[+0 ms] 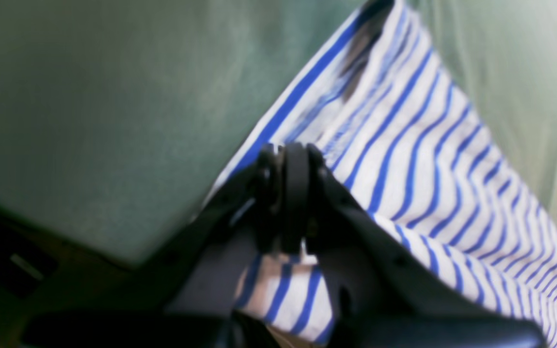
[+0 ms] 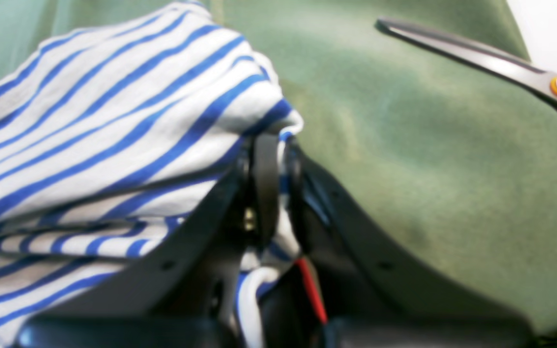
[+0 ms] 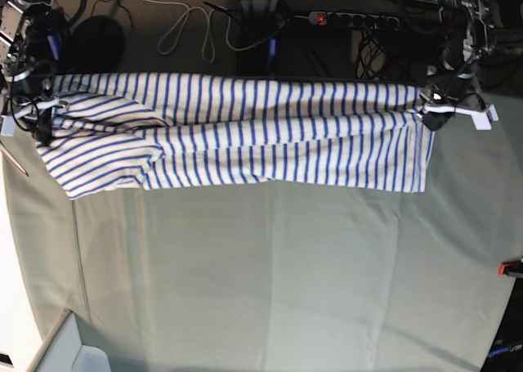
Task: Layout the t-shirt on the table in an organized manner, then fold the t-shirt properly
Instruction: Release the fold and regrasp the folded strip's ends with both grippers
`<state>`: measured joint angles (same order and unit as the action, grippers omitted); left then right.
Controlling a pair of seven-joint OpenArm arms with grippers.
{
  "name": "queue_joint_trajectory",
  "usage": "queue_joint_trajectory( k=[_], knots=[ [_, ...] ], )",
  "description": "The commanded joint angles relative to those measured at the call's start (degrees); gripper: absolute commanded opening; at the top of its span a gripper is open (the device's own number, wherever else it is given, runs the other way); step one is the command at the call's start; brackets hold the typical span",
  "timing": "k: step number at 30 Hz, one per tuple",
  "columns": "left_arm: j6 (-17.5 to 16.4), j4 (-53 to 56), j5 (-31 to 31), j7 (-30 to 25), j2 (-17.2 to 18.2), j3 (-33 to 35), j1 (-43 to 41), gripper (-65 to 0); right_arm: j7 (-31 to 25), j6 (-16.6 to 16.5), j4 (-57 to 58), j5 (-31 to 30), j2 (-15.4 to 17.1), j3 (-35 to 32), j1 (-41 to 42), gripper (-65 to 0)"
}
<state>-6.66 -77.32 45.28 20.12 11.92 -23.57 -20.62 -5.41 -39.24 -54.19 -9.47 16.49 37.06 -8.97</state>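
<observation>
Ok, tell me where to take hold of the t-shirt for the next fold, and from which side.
Best bet: grip the t-shirt at the two corners of its long free edge, the one lying out on the table, coming down from above. It is stretched into a long band, both its ends already pinched in the left gripper and right gripper, so that edge lies flat and reachable.
</observation>
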Motion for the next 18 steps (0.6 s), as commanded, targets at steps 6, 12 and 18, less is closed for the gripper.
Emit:
queue_joint_trajectory(
  k=[6,12,18],
  knots=[
    [-0.25,-0.88,0.22,-0.65,1.04,-0.38,-0.26,-50.1,-1.49,-0.76,-1.06,-1.03,1.22,0.79,-1.27,-39.4],
    [-0.25,-1.23,0.31,-0.65,0.87,-0.38,-0.35,-27.3,-1.49,-0.76,-6.16,-5.69,0.26,4.92,-3.12,-34.6],
    [-0.25,-1.23,0.31,-0.65,1.13,-0.38,-0.43,-23.1,-1.23,-0.76,-12.31,-5.87,-3.52,11.95,-3.20,-34.4]
  ],
)
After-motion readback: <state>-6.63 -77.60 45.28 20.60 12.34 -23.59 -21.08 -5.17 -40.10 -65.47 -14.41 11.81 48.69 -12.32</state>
